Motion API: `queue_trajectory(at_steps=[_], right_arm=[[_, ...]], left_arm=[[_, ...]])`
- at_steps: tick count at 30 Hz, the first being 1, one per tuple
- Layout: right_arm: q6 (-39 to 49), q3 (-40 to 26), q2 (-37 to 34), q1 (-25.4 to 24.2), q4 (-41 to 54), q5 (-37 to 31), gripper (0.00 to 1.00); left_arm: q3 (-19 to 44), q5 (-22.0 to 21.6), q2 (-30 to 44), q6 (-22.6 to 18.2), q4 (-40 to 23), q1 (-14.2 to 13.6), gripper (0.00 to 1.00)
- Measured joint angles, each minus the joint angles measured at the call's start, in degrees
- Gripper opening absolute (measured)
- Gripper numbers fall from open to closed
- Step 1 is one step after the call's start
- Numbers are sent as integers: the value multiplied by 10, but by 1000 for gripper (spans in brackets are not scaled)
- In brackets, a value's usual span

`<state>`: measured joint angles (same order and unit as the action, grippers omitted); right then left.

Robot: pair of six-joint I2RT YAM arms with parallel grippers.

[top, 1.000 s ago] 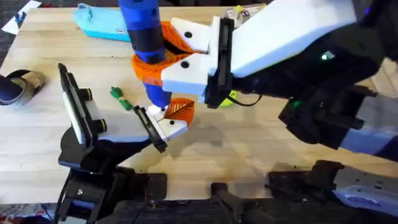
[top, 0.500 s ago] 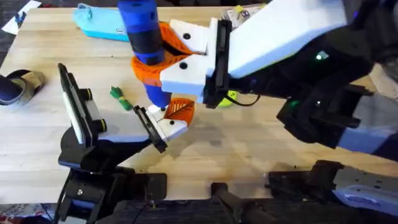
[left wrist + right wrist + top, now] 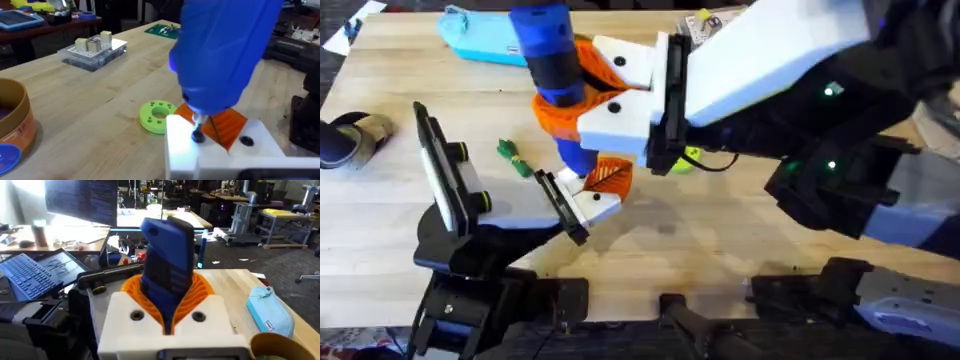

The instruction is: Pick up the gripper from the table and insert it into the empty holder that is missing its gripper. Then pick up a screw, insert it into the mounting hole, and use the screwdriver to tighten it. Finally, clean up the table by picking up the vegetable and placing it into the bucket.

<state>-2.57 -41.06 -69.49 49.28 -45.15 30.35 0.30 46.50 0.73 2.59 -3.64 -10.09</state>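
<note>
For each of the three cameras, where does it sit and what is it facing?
Overhead: above the arm bases, looking down at the table; both arms show, the right end effector clamping the blue screwdriver.
Left wrist: on the left arm, close on the screwdriver tip at the gripper.
Right wrist: on the right arm, facing the screwdriver between its own orange pads.
Shared: the screwdriver appears in all three.

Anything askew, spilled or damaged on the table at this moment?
Nothing stands out. The right claw holds the blue screwdriver upright, tip on the screw in the white gripper. The green vegetable lies loose nearby, awaiting cleanup.
</note>
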Motion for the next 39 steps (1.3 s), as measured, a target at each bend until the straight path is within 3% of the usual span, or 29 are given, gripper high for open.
queue_trajectory(at_steps=[39], right_arm=[[-9, 0, 0, 0, -3, 2, 44]], left_arm=[[0, 0, 0, 0, 0, 0, 15]])
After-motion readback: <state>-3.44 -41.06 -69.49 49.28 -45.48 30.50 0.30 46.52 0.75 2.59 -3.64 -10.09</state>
